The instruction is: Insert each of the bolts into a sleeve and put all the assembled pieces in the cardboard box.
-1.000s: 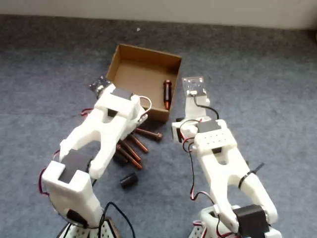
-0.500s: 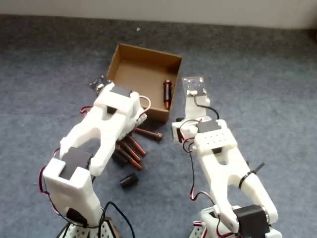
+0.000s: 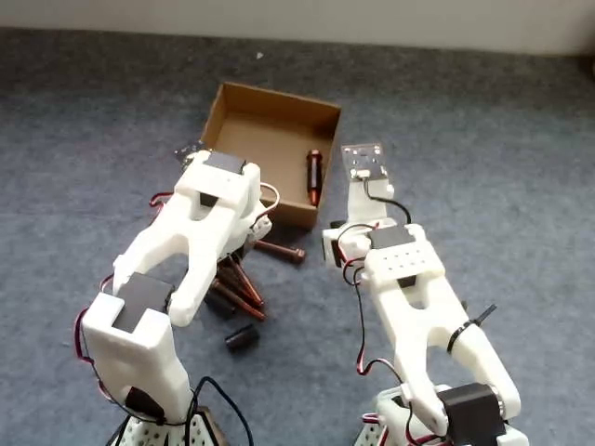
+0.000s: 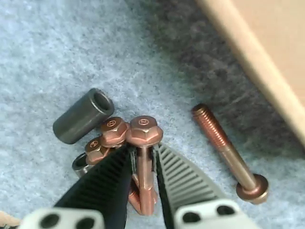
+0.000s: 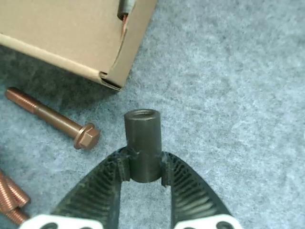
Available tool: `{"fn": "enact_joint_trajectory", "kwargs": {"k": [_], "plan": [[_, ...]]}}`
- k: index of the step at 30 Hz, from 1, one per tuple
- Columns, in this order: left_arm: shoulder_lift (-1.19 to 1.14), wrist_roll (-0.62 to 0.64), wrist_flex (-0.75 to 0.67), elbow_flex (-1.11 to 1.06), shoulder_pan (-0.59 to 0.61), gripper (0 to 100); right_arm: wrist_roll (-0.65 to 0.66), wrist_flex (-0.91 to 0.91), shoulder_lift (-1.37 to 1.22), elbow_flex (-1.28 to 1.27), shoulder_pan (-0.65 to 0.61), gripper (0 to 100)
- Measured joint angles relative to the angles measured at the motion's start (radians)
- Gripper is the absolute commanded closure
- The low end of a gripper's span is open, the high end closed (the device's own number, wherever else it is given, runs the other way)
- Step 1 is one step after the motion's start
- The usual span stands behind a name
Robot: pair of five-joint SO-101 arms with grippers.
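Note:
My left gripper [image 4: 143,149] is shut on the shank of a copper bolt [image 4: 144,132], just below its hex head, in a small pile of bolts [image 4: 112,131]. A dark sleeve [image 4: 83,116] lies beside the pile, and a lone bolt [image 4: 229,155] lies near the cardboard box wall [image 4: 267,62]. My right gripper [image 5: 144,155] is shut on a dark sleeve [image 5: 142,136], which stands upright close to the box corner [image 5: 112,76]. In the high view, one assembled piece [image 3: 314,177] lies inside the cardboard box [image 3: 232,116].
A loose sleeve [image 3: 242,337] lies on the grey carpet in front of the bolt pile [image 3: 244,288]. A single bolt [image 3: 281,250] rests between the two arms near the box front. My right wrist camera board [image 3: 363,160] sits right of the box.
The left arm has shifted slightly toward the box, and the bolts under it have moved a little. The right arm has kept still with its sleeve.

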State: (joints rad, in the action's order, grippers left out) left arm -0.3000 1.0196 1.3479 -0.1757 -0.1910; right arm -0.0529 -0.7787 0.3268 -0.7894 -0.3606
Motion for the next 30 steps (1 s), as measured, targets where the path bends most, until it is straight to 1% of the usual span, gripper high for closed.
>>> {"fn": "enact_joint_trajectory", "kwargs": {"k": [4, 10, 13, 15, 20, 22, 25, 27, 30], "plan": [[-0.014, -0.008, 0.0, 0.0, 0.0, 99, 0.0, 0.0, 0.0, 0.0, 0.0, 99.3], [-0.117, -0.009, -0.012, 0.025, -0.002, 99, 0.0, 0.0, 0.0, 0.0, 0.0, 99.3], [-0.17, -0.009, -0.003, 0.072, -0.002, 99, 0.0, 0.0, 0.0, 0.0, 0.0, 99.3], [-0.193, -0.009, 0.028, 0.11, -0.002, 96, 0.0, 0.0, 0.0, 0.0, 0.0, 99.3], [-0.23, -0.009, 0.074, 0.163, -0.003, 79, 0.0, 0.0, 0.0, 0.0, 0.0, 99.3], [-0.244, -0.014, 0.092, 0.184, -0.002, 77, 0.0, 0.0, 0.0, 0.0, 0.0, 99.3], [-0.253, -0.014, 0.1, 0.167, 0.005, 80, 0.0, 0.0, 0.0, 0.0, 0.002, 99.3], [-0.256, -0.014, 0.106, 0.167, 0.005, 85, 0.0, 0.0, 0.0, 0.0, 0.0, 99.3], [-0.247, -0.014, 0.109, 0.169, 0.003, 96, 0.0, 0.0, 0.0, 0.0, 0.002, 99.3]]}}
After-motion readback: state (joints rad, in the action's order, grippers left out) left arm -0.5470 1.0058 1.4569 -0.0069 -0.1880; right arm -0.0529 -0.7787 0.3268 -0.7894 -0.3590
